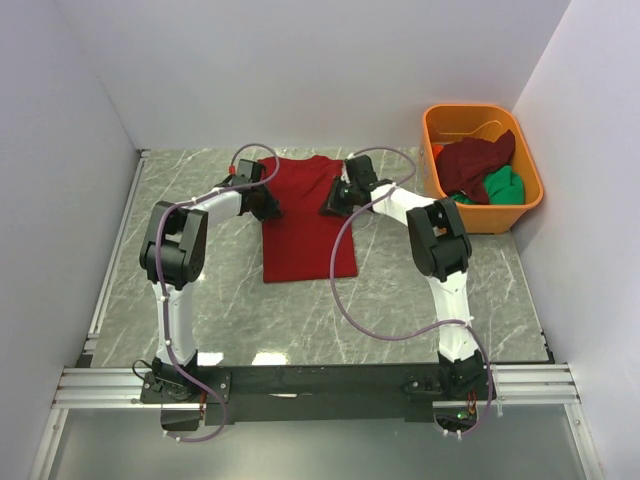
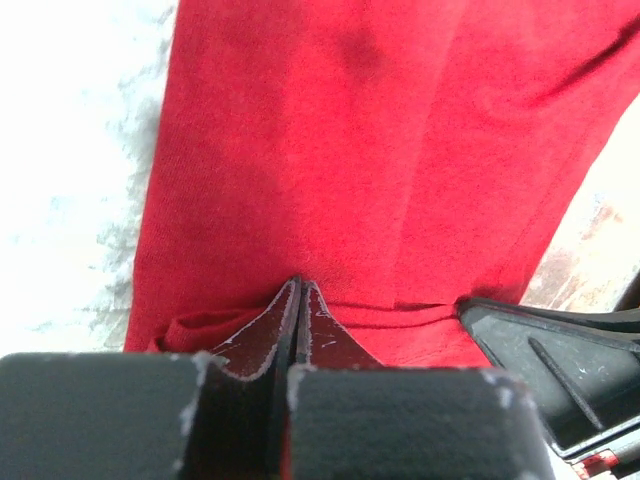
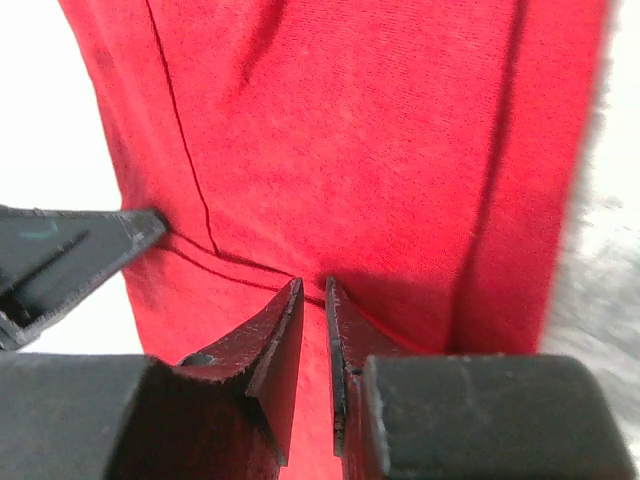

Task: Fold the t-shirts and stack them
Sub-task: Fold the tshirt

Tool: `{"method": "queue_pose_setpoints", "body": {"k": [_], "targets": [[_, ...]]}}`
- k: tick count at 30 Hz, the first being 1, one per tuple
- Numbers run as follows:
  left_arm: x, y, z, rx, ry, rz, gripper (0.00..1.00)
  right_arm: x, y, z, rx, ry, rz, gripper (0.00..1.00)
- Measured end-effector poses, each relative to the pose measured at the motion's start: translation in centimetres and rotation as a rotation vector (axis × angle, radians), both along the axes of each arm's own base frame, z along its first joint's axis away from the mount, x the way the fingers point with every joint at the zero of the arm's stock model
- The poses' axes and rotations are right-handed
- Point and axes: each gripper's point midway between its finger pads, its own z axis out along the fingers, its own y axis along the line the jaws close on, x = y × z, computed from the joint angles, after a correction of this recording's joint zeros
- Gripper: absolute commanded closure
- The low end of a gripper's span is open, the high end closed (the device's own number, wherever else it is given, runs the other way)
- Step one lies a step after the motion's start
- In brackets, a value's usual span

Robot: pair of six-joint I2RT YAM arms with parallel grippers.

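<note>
From above I count three t-shirts, one tub and my two claws. The red t-shirt lies flat on the marble table, a long panel, a bit broader at the far end, reaching from between my claws back toward my bases. My left claw sits on its far left edge and my right claw on its far right edge, so the cloth spans the space between them. Off beyond my right claw, well apart from it, stands the orange tub, with the maroon t-shirt heaped in it and the green t-shirt bunched just beside that. From my left wrist, my left claw has its fingers pressed fully together, tips resting on a stitched hem of the red t-shirt; the cloth puckers a little beside the tips, but I cannot tell whether any of it is nipped. Ahead of the tips the red knit spreads smooth, with pale table to either side. From my right wrist, my right claw shows only a thin slit between its fingers, with red cloth in that slit, clamped. The red t-shirt stretches ahead, crossed by seams running away from the tips.
</note>
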Motion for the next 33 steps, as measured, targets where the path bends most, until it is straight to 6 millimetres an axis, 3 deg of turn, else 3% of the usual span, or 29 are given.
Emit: {"method": "queue_pose_setpoints", "body": {"k": [3, 5, 12, 16, 22, 27, 33], "targets": [[0.4, 0.0, 0.6, 0.011, -0.029, -0.024, 0.84, -0.2, -0.7, 0.4, 0.023, 0.0, 0.003, 0.77], [0.7, 0.0, 1.5, 0.02, -0.06, -0.045, 0.82, -0.2, -0.9, 0.9, 0.04, -0.01, 0.008, 0.77], [1.8, -0.5, 6.6, -0.007, -0.208, -0.091, 0.89, -0.1, -0.7, 4.3, 0.123, -0.076, 0.047, 0.77], [0.6, -0.4, 7.9, -0.029, -0.242, -0.098, 0.98, -0.7, -0.6, 4.6, 0.148, -0.087, 0.065, 0.77], [-1.2, 0.9, 4.0, 0.004, -0.16, -0.05, 0.99, -1.4, -1.4, 3.5, 0.183, -0.05, 0.066, 0.78], [-1.7, 2.5, -0.1, 0.036, -0.07, 0.012, 0.99, 0.0, -4.1, 2.6, 0.208, -0.037, 0.016, 0.78], [-1.2, 3.0, -0.5, 0.018, -0.067, 0.059, 0.99, 0.3, -6.8, -0.5, 0.195, 0.03, -0.047, 0.78]]}}
